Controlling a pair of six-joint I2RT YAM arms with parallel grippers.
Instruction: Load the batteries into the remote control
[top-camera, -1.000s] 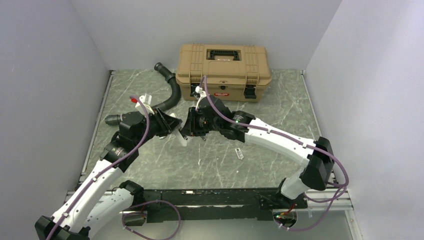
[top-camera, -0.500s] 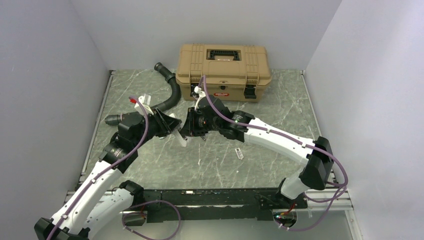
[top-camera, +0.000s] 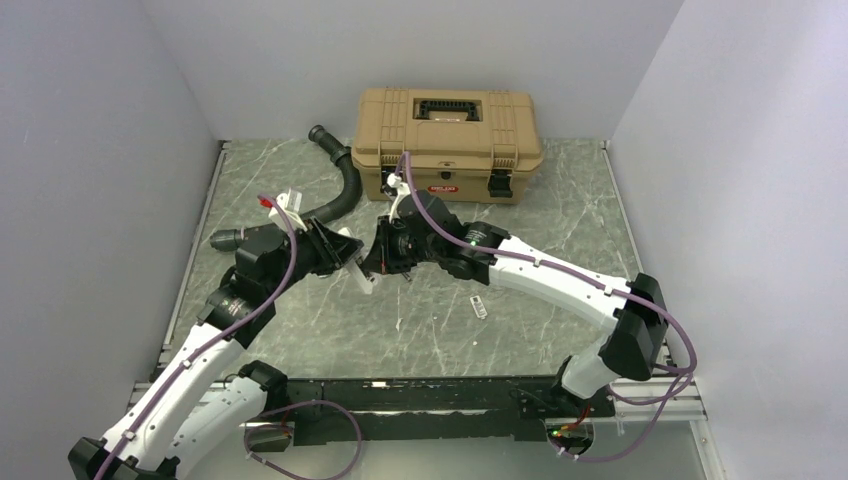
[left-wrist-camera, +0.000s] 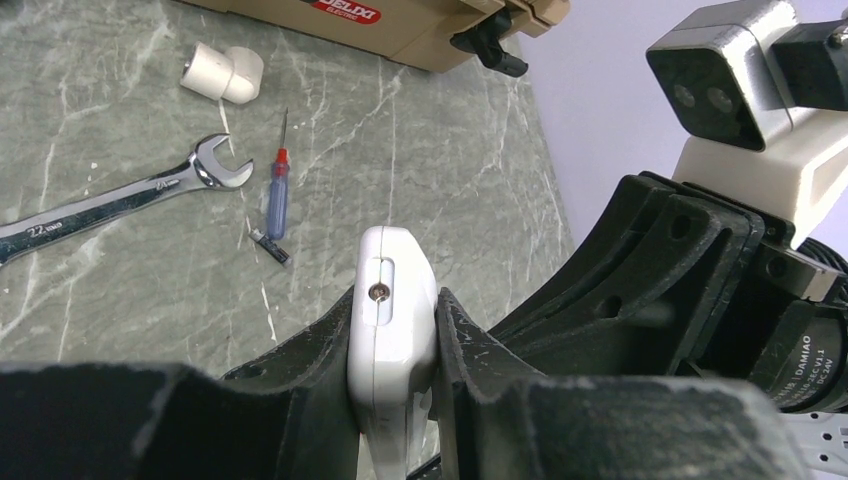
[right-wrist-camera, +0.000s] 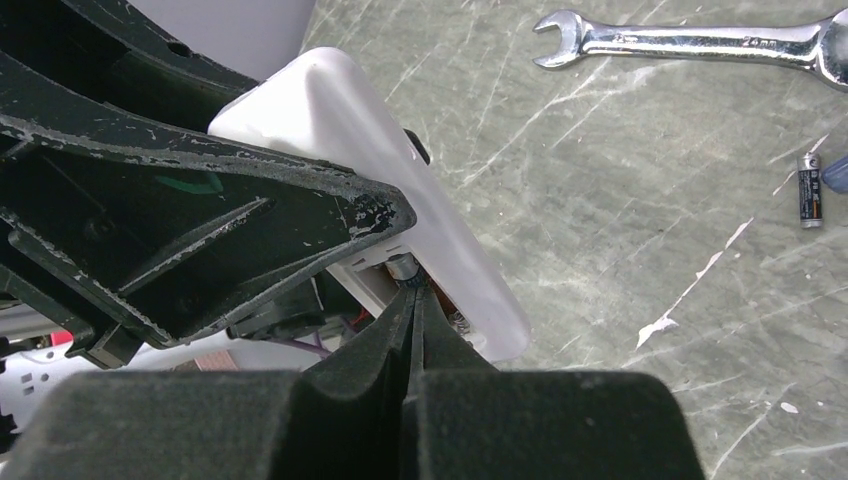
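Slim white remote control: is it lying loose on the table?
No, the left gripper clamps the white remote control between its black fingers.

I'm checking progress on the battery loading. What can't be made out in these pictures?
Button face of the slim white remote control: left wrist view, edge-on in the left gripper.
Its battery bay: right wrist view, behind the shut right gripper.
Silver wrench: left wrist view, cut by the left edge.

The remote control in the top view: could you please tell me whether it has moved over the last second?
No. The remote control, clamped in the left gripper, keeps the same spot in front of the tan toolbox.
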